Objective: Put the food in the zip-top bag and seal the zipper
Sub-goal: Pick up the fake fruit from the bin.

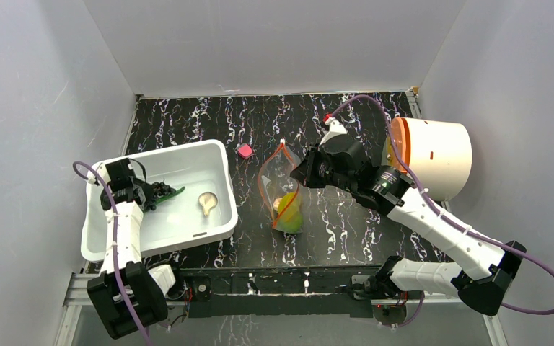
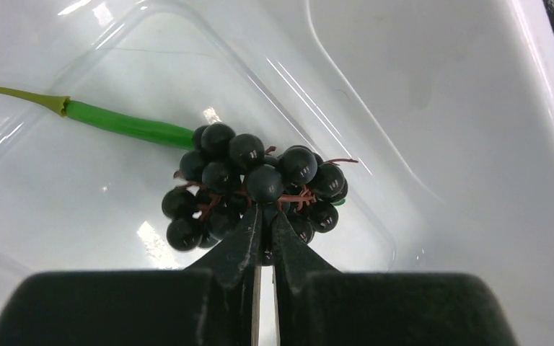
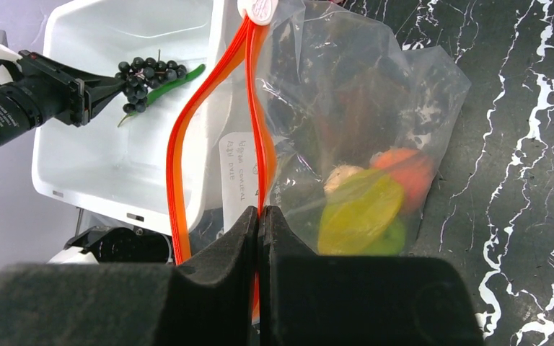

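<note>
Plain grey walls [image 1: 274,43] box in a black (white-veined) marble tabletop [image 1: 346,231].

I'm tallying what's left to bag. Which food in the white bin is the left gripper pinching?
The dark grape bunch, pinched by the shut left gripper; the beige mushroom lies apart, untouched.

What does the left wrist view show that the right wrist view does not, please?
Left wrist only: brown stems in the grape bunch that the left gripper pinches. Right wrist only: the zip-top bag with food inside, and the right gripper shut on its zipper. Both: the grape bunch, the long green pod and the white bin.
</note>
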Controlling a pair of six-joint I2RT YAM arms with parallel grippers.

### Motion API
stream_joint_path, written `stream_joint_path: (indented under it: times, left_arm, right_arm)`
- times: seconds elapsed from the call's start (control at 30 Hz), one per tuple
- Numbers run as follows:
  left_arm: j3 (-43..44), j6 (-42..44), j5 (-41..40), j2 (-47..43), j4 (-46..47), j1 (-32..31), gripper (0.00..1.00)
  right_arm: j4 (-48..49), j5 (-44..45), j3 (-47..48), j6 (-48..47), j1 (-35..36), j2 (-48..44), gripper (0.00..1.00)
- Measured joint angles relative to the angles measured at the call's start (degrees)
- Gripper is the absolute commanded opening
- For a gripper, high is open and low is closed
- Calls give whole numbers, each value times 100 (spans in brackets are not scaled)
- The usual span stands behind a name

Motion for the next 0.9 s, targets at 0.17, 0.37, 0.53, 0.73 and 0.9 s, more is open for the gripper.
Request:
stream_joint_path:
  times: [0.17,0.37,0.53,0.73,0.9]
  left_arm:
    - [52,315,457,-31,-114,-101,0]
    - [431,658,892,-11,-448,-260,0]
    - [800,863,1220,-140,-590,-446,0]
    - [1119,1067,1617,-269,-796,-662,0]
    - [1458,1193,1812,-280,-1064,-863,0]
  right_arm:
    - [33,-50,-81,4,0,0,0]
    - [44,-50,-127,15,0,0,0]
    - [101,-66,-192,26,0,-4,0]
    - [181,-109,-269,24,0,-7,0]
    - [271,-195,-354,42,0,-4,0]
